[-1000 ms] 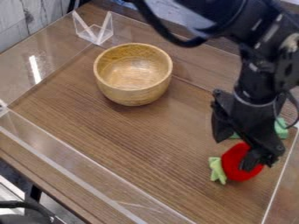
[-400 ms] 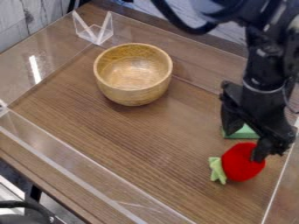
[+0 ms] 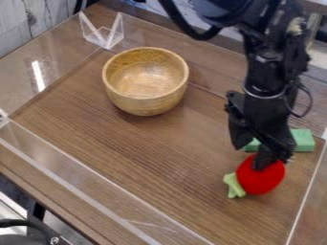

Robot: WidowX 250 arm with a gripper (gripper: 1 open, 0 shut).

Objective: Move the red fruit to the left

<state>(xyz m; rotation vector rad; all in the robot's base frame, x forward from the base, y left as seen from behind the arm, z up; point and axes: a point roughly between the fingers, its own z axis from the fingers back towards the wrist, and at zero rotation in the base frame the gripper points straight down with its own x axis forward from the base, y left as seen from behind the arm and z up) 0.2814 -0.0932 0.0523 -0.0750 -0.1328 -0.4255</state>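
The red fruit, small and round with a light green leafy stem on its left, lies on the wooden table near the front right corner. My gripper points straight down right over it, the dark fingers reaching to the fruit's top and covering its upper part. The arm hides how wide the jaws stand and whether they press on the fruit.
A wooden bowl stands at the middle left of the table. A flat green block lies just behind and to the right of the gripper. A clear plastic stand sits at the back left. Clear low walls border the table.
The gripper has shifted left and slightly back or up, with the red fruit at its fingers. The fruit sits slightly further left than before.
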